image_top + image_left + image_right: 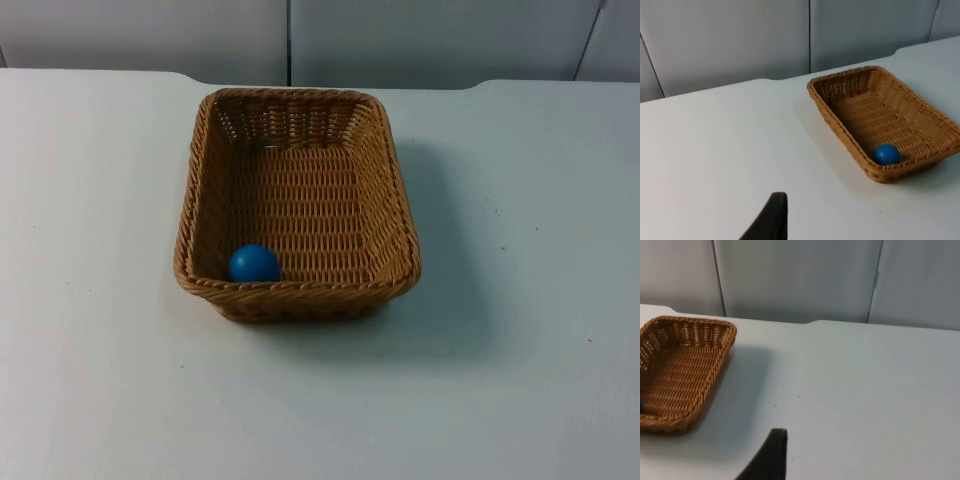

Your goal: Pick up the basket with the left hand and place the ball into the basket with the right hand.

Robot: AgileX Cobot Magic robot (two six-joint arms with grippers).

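A brown wicker basket (pixel 400 215) stands flat on the white table, around the table's middle in the top view. A blue ball (pixel 254 264) lies inside it, in the near left corner, against the front wall. In the left wrist view the basket (pixel 835 122) and the ball (pixel 887 154) lie well off from my left gripper (pixel 771 220), which hangs over bare table. My right gripper (pixel 771 455) is likewise apart from the basket (pixel 715 365), over bare table on its other side. Neither gripper touches anything.
The white table (pixel 520 300) runs wide on both sides of the basket and in front of it. A grey partition wall (pixel 290 35) closes the far edge just behind the basket.
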